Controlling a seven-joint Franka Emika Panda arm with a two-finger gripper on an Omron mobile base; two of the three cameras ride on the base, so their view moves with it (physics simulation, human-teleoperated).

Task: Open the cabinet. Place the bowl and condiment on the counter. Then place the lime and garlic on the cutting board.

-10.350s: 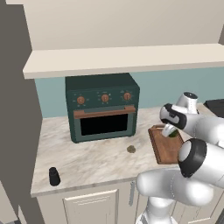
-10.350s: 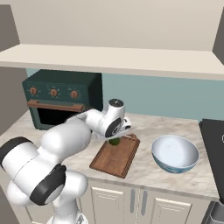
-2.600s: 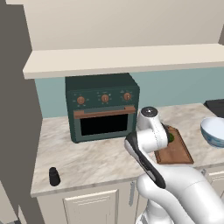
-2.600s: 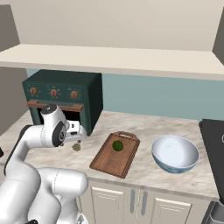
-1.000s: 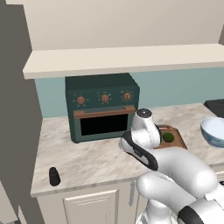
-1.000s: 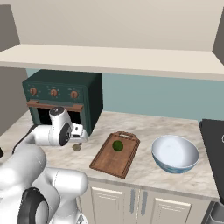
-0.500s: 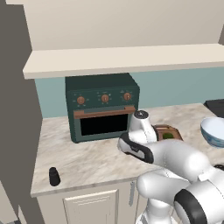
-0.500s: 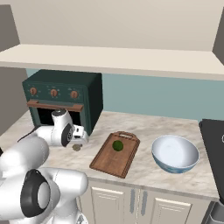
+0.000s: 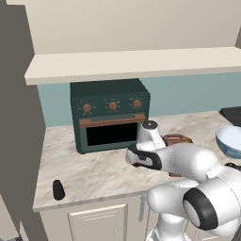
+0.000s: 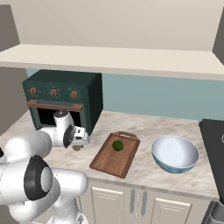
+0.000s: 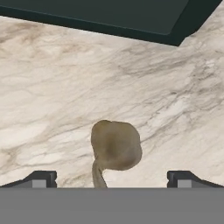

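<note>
A tan garlic bulb (image 11: 116,145) lies on the marble counter (image 11: 52,87) before the dark green toaster oven (image 10: 65,98), between the wide-open, empty gripper (image 11: 111,177) tips. Likely light, papery and prone to roll; best pinched across its round middle.

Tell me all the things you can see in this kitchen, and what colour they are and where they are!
Oven: one, dark green with orange knobs, at the back of the counter.
Counter: one, beige marble.
Cutting board: one, brown wood, right of the oven.
Lime: one, dark green, on the cutting board.
Garlic: one, tan-grey, on the counter before the oven.
Bowl: one, white inside and blue outside, right of the board.
Condiment: one, black, near the counter's front left edge.
Shelf: one, cream, above the oven.
Gripper: one, white, open just above the garlic.
</note>
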